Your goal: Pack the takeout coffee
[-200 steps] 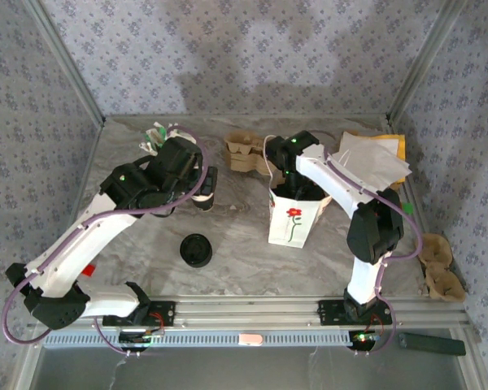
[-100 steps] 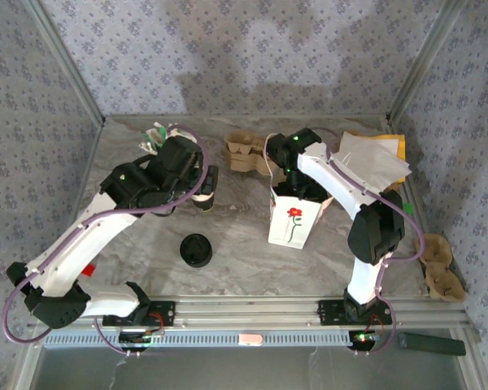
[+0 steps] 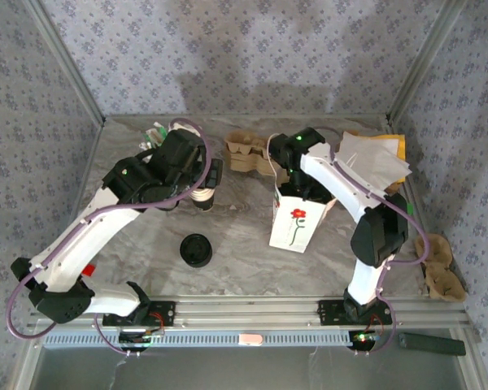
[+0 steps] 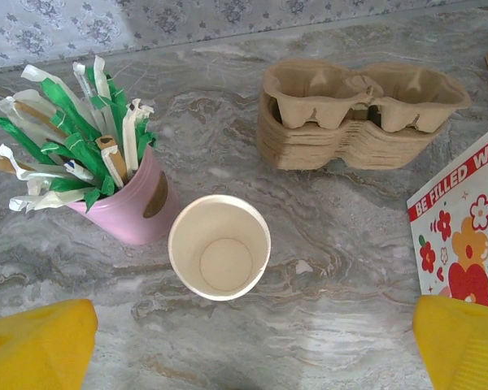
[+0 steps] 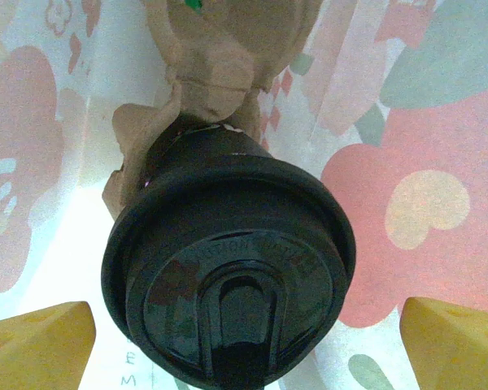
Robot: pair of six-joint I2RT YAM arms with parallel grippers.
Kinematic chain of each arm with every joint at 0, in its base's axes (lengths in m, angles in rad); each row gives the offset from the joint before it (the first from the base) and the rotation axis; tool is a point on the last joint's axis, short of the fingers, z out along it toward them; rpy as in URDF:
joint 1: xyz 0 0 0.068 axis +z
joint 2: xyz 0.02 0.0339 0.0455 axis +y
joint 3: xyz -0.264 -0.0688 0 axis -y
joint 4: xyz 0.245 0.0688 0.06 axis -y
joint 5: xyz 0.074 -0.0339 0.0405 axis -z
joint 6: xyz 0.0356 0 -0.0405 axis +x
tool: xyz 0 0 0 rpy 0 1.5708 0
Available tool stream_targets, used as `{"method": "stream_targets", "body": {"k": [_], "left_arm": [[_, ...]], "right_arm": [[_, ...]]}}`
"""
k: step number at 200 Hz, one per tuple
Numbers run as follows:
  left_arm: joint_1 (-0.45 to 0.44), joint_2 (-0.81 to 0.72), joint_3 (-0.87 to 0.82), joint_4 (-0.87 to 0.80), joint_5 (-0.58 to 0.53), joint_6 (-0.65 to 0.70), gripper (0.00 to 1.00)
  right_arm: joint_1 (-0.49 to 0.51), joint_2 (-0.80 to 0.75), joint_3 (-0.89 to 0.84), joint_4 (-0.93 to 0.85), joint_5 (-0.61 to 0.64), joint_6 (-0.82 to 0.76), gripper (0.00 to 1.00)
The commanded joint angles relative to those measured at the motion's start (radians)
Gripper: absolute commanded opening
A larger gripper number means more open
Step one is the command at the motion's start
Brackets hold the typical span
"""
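Hanging inside the mouth of the tall white paper bag with a red flower printed on its front (image 3: 295, 226), the right tool (image 5: 244, 341) is released. Its yellow fingertips (image 5: 37, 341) sit wide apart at the two lower corners of the wrist view, touching nothing. Inside the bag, straight below that tool, sits the takeout coffee (image 5: 228, 268). It shows as a round black plastic lid, and the cup body beneath is mostly hidden. It rests in a brown moulded-pulp carrier (image 5: 215, 57), part of which shows beyond the lid.

The likeliest trouble is on the way out. The bag is light and tall, so a finger or the wrist catching its rim could drag or tip it. The coffee would then lean in its pocket and might pop its lid. How squarely the cup is seated cannot be told from above.

To the left of the bag, the left tool (image 4: 244, 345) is also released, with its yellow pads (image 4: 37, 345) spread. It hangs above a lidless white paper cup (image 4: 220, 246), which is empty. Just beside that cup stands a pink cup (image 4: 138, 207) stuffed with green-and-white wrapped sticks. A careless descent could knock either over. Behind the bag, toward the back wall, lies a stack of brown pulp carriers (image 4: 362, 122) on the marbled tabletop (image 4: 325, 268).
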Motion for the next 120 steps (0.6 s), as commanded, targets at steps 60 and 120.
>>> {"method": "stream_targets", "body": {"k": [60, 120], "left_arm": [[-0.013, 0.049, 0.137, 0.060, 0.056, 0.060, 0.99], [-0.041, 0.142, 0.225, 0.107, 0.173, 0.075, 0.95]], "right_arm": [[0.005, -0.053, -0.058, 0.012, 0.021, 0.011, 0.97], [0.020, -0.066, -0.106, 0.026, 0.021, 0.019, 0.97]]}}
